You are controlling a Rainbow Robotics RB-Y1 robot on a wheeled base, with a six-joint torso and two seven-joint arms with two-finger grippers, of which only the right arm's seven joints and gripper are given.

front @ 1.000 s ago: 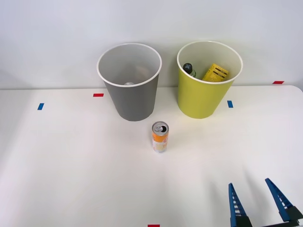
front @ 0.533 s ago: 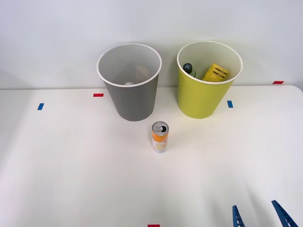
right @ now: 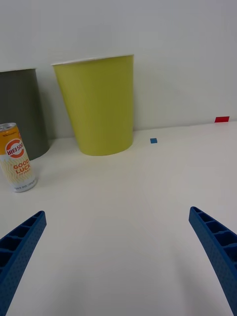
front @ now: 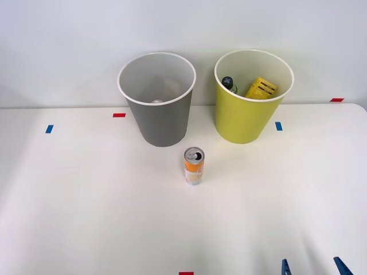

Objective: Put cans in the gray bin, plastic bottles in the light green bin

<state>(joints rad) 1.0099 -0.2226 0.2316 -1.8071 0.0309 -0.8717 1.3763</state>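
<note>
One orange can point(front: 194, 165) stands; perhaps another in gray bin point(front: 162, 123).

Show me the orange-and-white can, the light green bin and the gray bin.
orange-and-white can point(front: 194, 167), front view, on its printed side.
light green bin point(front: 241, 120), front view, on its outer wall.
gray bin point(front: 163, 123), front view, on its outer wall.

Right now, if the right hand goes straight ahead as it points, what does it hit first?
Probably the light green bin, slightly off-centre of the open right hand. The table between looks free; the orange-and-white can stands off to the side. Depth is uncertain.
</note>
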